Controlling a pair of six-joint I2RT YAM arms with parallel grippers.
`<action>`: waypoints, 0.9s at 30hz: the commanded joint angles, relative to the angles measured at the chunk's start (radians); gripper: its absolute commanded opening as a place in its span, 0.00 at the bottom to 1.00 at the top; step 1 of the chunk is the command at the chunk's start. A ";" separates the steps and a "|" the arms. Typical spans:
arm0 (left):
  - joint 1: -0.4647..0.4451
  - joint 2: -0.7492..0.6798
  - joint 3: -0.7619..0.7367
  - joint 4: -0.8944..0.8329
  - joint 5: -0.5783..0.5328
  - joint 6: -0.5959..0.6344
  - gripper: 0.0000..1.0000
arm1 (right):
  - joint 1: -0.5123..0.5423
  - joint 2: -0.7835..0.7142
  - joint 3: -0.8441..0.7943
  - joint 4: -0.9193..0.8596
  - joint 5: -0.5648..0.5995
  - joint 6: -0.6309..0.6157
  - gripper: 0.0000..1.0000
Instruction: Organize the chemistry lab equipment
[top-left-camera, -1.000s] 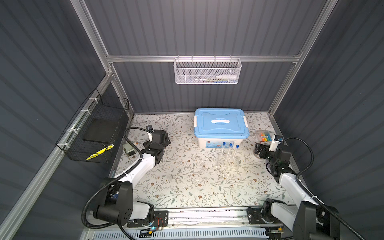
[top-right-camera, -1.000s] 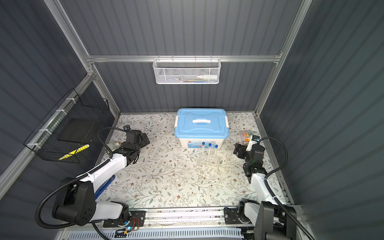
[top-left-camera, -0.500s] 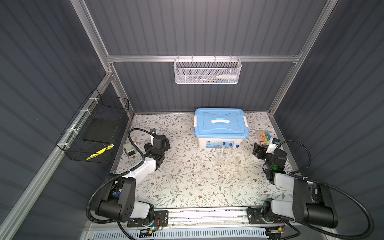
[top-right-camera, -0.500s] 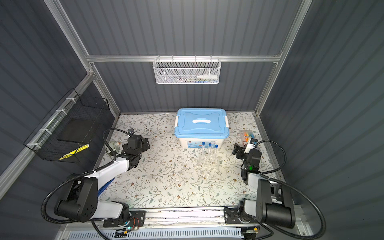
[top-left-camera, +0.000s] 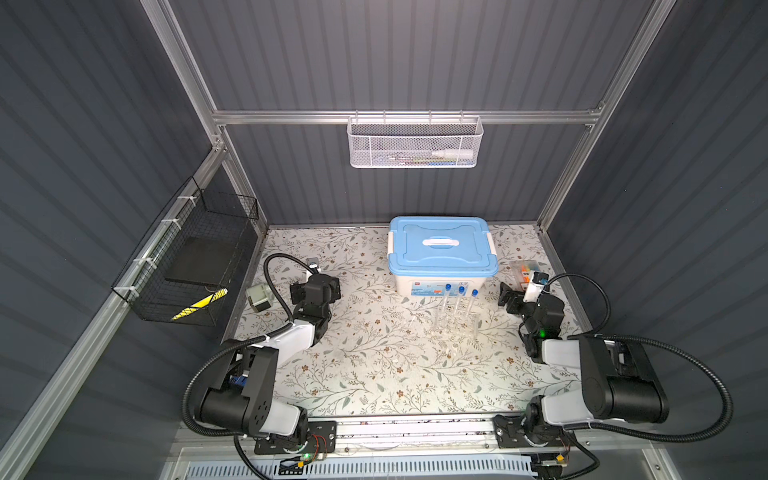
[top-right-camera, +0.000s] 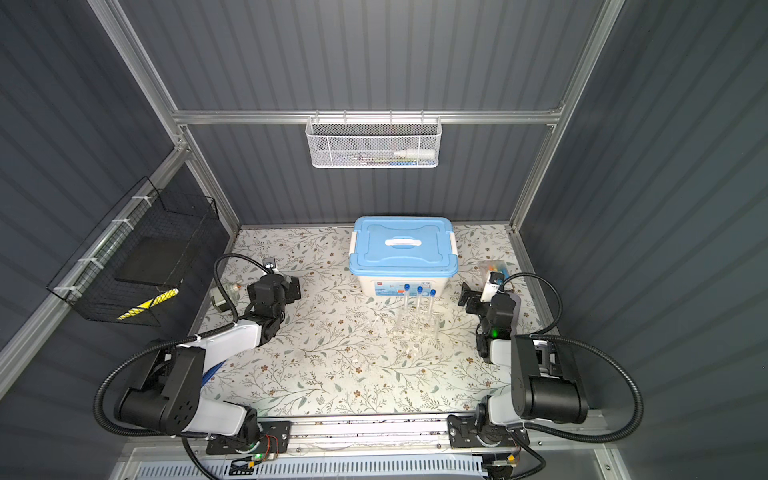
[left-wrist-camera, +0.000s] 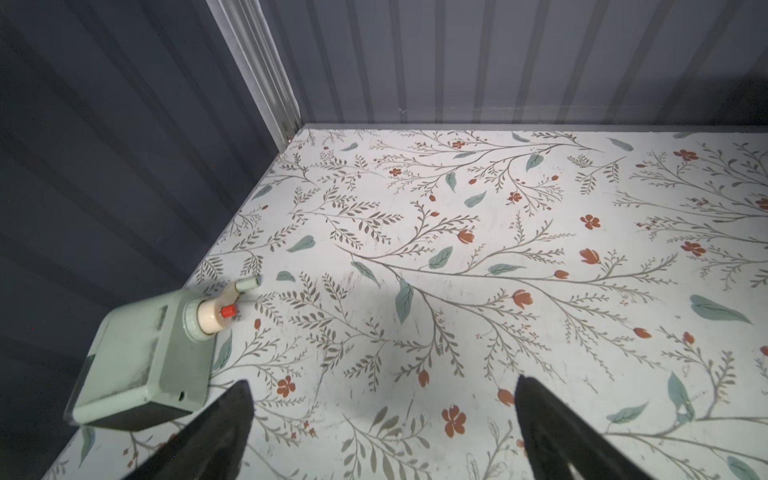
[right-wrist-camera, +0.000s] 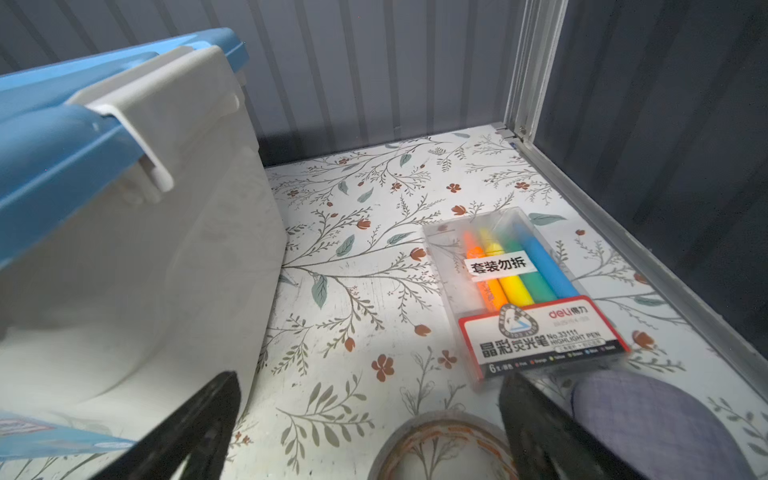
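Note:
Three clear test tubes with blue caps (top-left-camera: 461, 289) stand upright in a clear rack (top-left-camera: 454, 326) just in front of the blue-lidded box, in both top views (top-right-camera: 419, 289). Faint clear glass pieces (top-right-camera: 414, 350) sit on the mat in front of the rack. My left gripper (left-wrist-camera: 384, 395) hovers open over bare floral mat at the left (top-left-camera: 314, 286), far from the tubes. My right gripper (right-wrist-camera: 370, 386) is open at the right (top-left-camera: 517, 296), over a roll of clear tape (right-wrist-camera: 440, 436), beside the box. Neither gripper holds anything.
A white box with a blue lid (top-left-camera: 442, 249) stands at the back middle. A grey-green boxy motor (left-wrist-camera: 153, 353) lies by the left wall. A highlighter pack (right-wrist-camera: 523, 286) and a purple-grey pad (right-wrist-camera: 648, 419) lie at the right. A white mesh basket (top-left-camera: 415, 143) and a black wire basket (top-left-camera: 191, 266) hang on the walls.
Both arms have shifted a little, keeping the grippers in about the same places. Both grippers stayed open; the tubes and rack have not moved.

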 joint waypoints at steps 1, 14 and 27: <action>0.006 0.048 -0.042 0.183 0.012 0.103 1.00 | 0.005 0.002 0.017 0.008 0.003 -0.015 0.99; 0.044 0.158 -0.166 0.434 0.114 0.188 1.00 | 0.004 0.003 0.015 0.014 0.003 -0.015 0.99; 0.216 0.260 -0.144 0.477 0.324 0.061 1.00 | 0.004 0.003 0.011 0.022 0.011 -0.012 0.99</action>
